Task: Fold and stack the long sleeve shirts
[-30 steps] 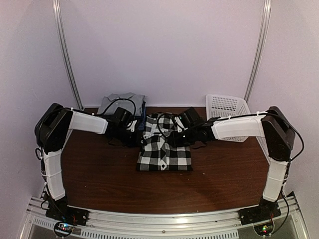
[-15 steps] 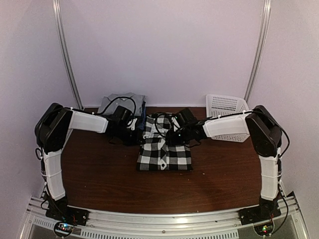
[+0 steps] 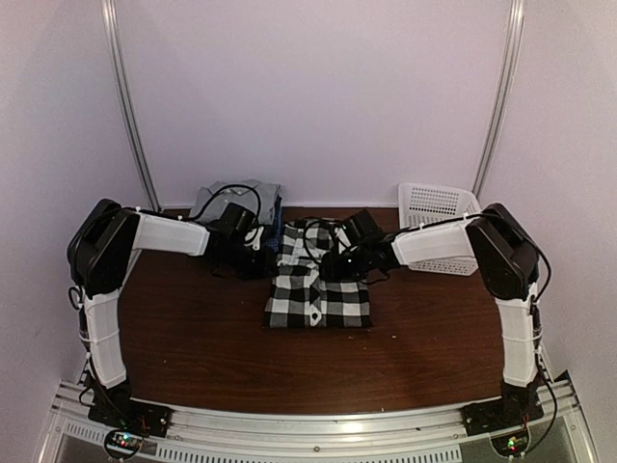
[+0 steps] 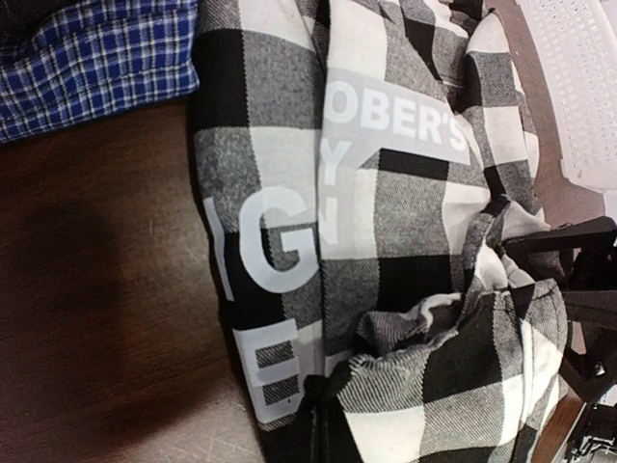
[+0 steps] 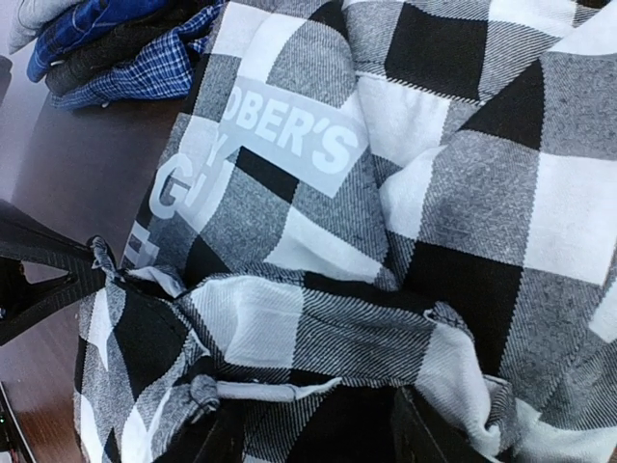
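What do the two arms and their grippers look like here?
The left arm and right arm have white links, bulky black joint housings and loose black cables looping by the wrists. The left gripper and right gripper are black.

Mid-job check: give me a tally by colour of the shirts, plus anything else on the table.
Black-and-white check shirt: 1
Grey shirt: 1
Plain blue shirt: 1
Dark shirt: 1
Blue-checked shirt: 1
White basket: 1
Total: 6, counting each visible layer of the stack as one shirt.
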